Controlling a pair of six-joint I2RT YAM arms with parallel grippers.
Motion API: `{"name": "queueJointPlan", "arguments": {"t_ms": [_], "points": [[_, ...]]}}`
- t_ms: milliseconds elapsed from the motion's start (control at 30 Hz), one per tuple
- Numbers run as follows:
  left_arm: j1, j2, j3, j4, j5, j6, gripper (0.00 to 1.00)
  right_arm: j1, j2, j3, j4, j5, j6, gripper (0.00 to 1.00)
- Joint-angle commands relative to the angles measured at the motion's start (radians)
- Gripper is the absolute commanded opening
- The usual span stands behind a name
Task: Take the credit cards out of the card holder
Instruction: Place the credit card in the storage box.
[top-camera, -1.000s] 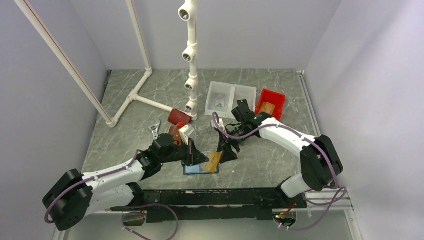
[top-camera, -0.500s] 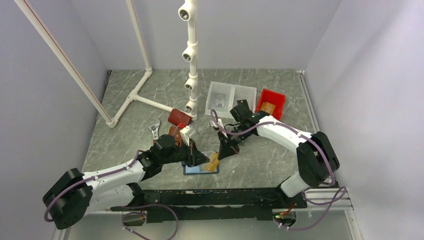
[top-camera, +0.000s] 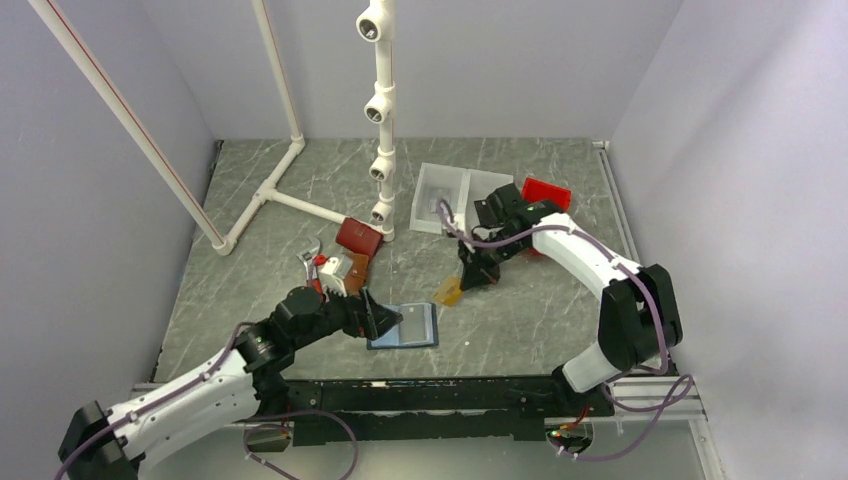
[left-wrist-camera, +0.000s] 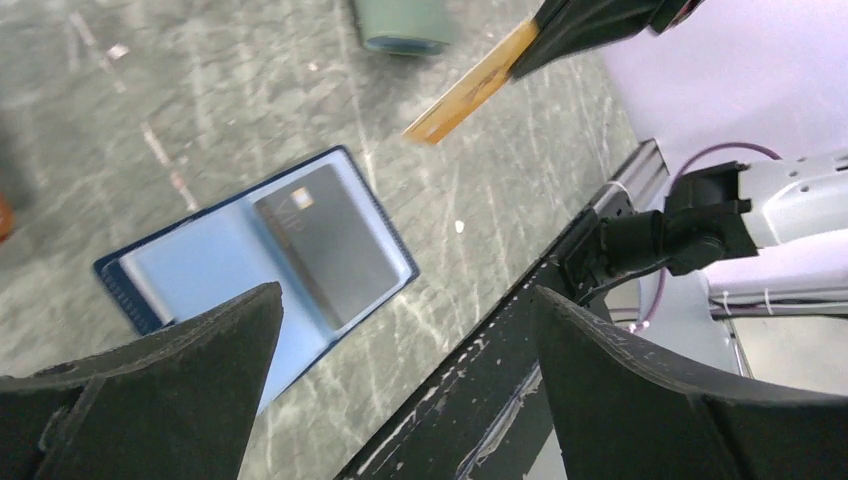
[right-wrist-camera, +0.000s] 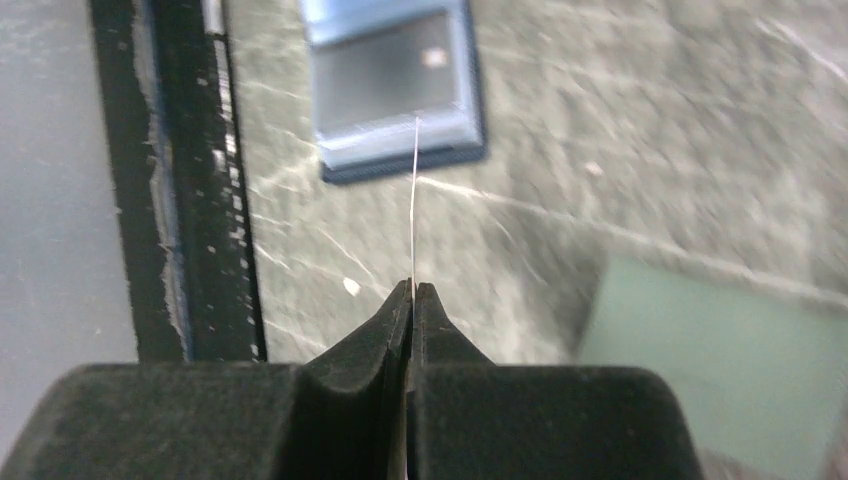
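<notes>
The card holder (top-camera: 404, 326) lies open flat on the table, navy edge round a light blue inside. A dark grey card (left-wrist-camera: 325, 245) sits in its pocket. My left gripper (top-camera: 380, 318) hangs open just left of the holder with nothing between its fingers (left-wrist-camera: 170, 370). My right gripper (top-camera: 472, 278) is shut on an orange-tan credit card (top-camera: 448, 291), held in the air up and to the right of the holder. The right wrist view shows that card (right-wrist-camera: 414, 200) edge-on as a thin line, with the holder (right-wrist-camera: 395, 85) beyond it.
A flat grey-green wallet (left-wrist-camera: 405, 25) lies under the right gripper. Brown and dark red wallets (top-camera: 356, 236) sit by the white pipe stand (top-camera: 382, 150). Clear bins (top-camera: 448, 190) and a red bin (top-camera: 545, 190) stand at the back right. A black rail (top-camera: 430, 395) runs along the near edge.
My right gripper shut on the orange-tan card and carried it up and right, away from the holder. My left gripper opened and drew back left off the holder.
</notes>
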Motion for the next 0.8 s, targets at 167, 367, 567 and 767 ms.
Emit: {"name": "queueJointPlan", "arguments": {"t_ms": [167, 367, 567, 767], "points": [[-0.002, -0.212, -0.059, -0.238, -0.119, -0.08, 0.99, -0.253, -0.097, 0.048, -0.06, 0.117, -0.051, 0.0], [-0.002, -0.252, -0.049, -0.31, -0.159, -0.08, 0.99, -0.4, -0.134, 0.072, -0.064, 0.122, -0.054, 0.0], [-0.001, -0.242, -0.042, -0.328, -0.151, -0.09, 0.99, -0.488, -0.114, 0.123, -0.058, 0.216, -0.078, 0.0], [-0.001, -0.237, -0.04, -0.342, -0.145, -0.098, 0.99, -0.539, -0.019, 0.273, -0.131, 0.284, -0.119, 0.0]]}}
